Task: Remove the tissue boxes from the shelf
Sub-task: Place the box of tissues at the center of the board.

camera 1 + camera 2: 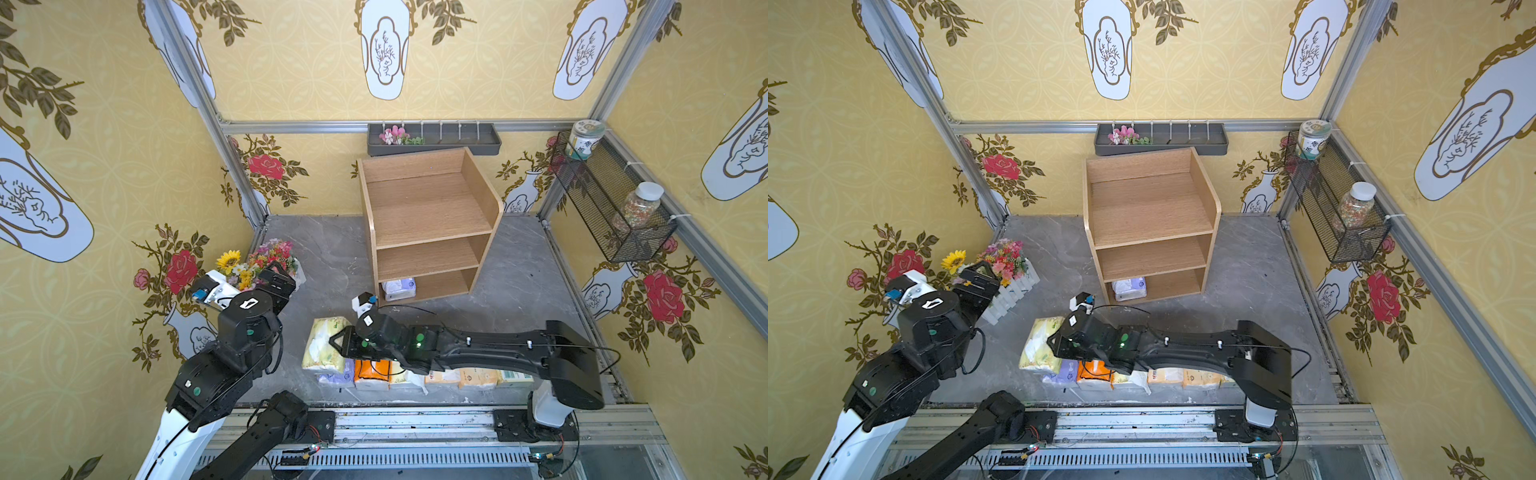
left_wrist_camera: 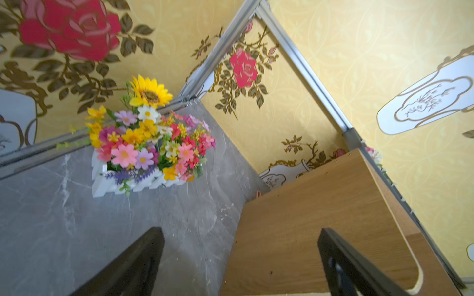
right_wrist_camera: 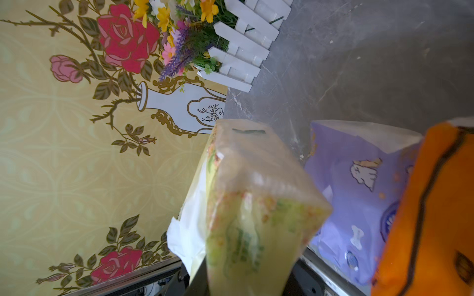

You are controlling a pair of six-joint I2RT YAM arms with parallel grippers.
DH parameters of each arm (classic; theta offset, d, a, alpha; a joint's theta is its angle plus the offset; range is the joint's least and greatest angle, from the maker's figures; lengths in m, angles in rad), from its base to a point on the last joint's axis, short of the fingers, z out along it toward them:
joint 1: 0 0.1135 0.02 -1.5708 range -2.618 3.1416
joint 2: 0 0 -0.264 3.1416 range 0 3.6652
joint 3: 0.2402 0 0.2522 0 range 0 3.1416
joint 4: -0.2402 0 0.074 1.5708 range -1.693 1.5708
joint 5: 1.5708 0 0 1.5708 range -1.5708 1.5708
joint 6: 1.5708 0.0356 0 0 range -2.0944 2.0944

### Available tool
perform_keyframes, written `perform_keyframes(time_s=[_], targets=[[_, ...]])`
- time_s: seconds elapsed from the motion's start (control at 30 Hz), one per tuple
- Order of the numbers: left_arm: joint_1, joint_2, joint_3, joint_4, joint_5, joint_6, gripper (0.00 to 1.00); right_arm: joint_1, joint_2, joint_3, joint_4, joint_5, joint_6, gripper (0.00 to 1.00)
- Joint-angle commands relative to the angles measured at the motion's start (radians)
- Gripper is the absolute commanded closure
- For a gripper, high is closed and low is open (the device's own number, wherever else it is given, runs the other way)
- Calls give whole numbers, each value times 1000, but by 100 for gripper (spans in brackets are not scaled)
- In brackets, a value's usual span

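The wooden shelf (image 1: 430, 216) stands at the back middle. Its top and middle tiers are bare, and one lavender-and-white tissue pack (image 1: 399, 289) lies in the bottom tier. My right gripper (image 1: 337, 340) is shut on a pale yellow tissue pack (image 3: 256, 205) with green print, at the left end of a row of packs near the front edge. A lavender pack (image 3: 359, 192) and an orange pack (image 3: 436, 217) sit beside it, with cream packs (image 1: 478, 377) farther right. My left gripper (image 2: 241, 232) hangs open and empty over the floor by the white flower box.
A white picket box of artificial flowers (image 1: 266, 259) stands by the left wall, close to my left arm. A dark grey tray (image 1: 434, 139) hangs on the back wall. A black wire basket (image 1: 611, 199) with two jars hangs on the right wall.
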Motion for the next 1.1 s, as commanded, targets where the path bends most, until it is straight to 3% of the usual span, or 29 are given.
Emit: perform_keyframes(time_s=[0.0, 0.3, 0.5, 0.6, 0.77, 1.07], targets=[[1, 3, 39, -21, -44, 52, 0, 2, 124, 83, 109, -36, -28, 72], [1, -31, 36, -67, -5, -38, 0, 2, 438, 358, 70, -98, -57, 72], [1, -31, 12, -62, 25, -67, 0, -2, 498, 391, 46, -97, -72, 70], [1, -31, -6, -51, 29, -74, 0, -13, 520, 410, 2, -109, -103, 59], [1, -26, -18, -31, 26, -77, 0, -6, 488, 408, -61, -57, -149, 26], [1, -5, -55, 69, 65, -72, 0, 9, 311, 383, -115, 50, -228, 17]])
